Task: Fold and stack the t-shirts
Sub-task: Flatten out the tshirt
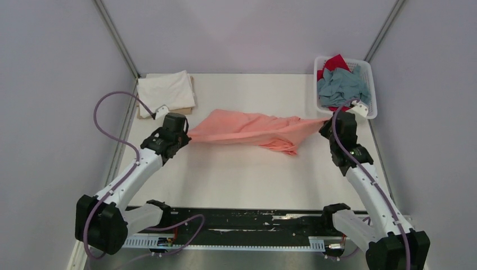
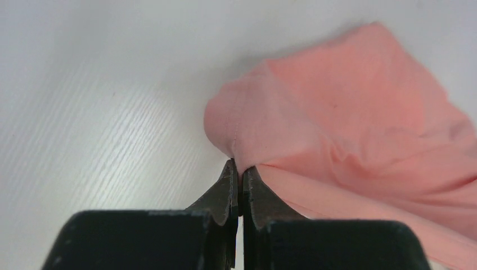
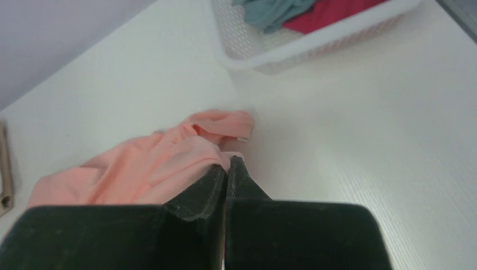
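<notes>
Fig. | my left gripper (image 2: 237, 169): jaws clamped on a seamed edge of the pink shirt (image 1: 247, 128) | my right gripper (image 3: 228, 166): jaws pinched on its opposite end | pink shirt: stretched between both, low over the table (image 1: 236, 180), mid-width | handling, judged: light, limp, stretchy; hold at seams or hems, since thin single layers may slip.

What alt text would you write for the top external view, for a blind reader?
A salmon-pink t-shirt is held stretched across a white table, the left gripper and the right gripper each shut on one end. A folded white t-shirt lies far left; a white basket far right holds a grey-blue t-shirt and a red t-shirt.
</notes>
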Controlling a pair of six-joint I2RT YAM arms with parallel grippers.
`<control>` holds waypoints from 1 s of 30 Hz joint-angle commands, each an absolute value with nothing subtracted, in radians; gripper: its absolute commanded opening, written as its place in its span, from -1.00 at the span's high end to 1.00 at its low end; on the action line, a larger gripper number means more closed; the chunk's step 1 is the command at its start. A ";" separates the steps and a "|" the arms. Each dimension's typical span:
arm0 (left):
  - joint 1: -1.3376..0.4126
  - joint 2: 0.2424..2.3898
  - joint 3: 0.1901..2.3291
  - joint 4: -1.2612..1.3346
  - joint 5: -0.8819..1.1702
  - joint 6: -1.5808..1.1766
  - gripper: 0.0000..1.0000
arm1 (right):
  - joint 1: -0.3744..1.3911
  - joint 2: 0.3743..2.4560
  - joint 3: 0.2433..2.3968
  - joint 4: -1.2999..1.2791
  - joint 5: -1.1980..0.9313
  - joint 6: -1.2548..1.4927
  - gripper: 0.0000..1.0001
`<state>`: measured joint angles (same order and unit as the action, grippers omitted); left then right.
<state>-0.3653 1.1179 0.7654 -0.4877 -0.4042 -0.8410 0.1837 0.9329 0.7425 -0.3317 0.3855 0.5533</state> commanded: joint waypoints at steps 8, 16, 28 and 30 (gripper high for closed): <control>-0.331 0.863 1.131 -0.475 -0.435 -0.649 1.00 | 0.178 0.786 1.150 -0.271 0.277 0.403 1.00; -0.331 0.711 1.405 -0.544 -0.290 -0.536 1.00 | 0.177 0.662 1.411 -0.335 0.166 0.385 1.00; -0.331 0.659 1.792 -0.658 -0.036 -0.474 1.00 | 0.178 0.748 1.965 -0.487 0.016 0.331 1.00; -0.331 0.652 1.802 -0.654 -0.023 -0.478 1.00 | 0.178 0.766 2.003 -0.488 0.017 0.318 1.00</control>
<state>-0.3378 0.6559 1.7756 -0.6235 -0.0708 -0.5110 0.1806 0.6910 1.9358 -0.4355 0.0238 0.3634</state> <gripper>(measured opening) 0.018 0.005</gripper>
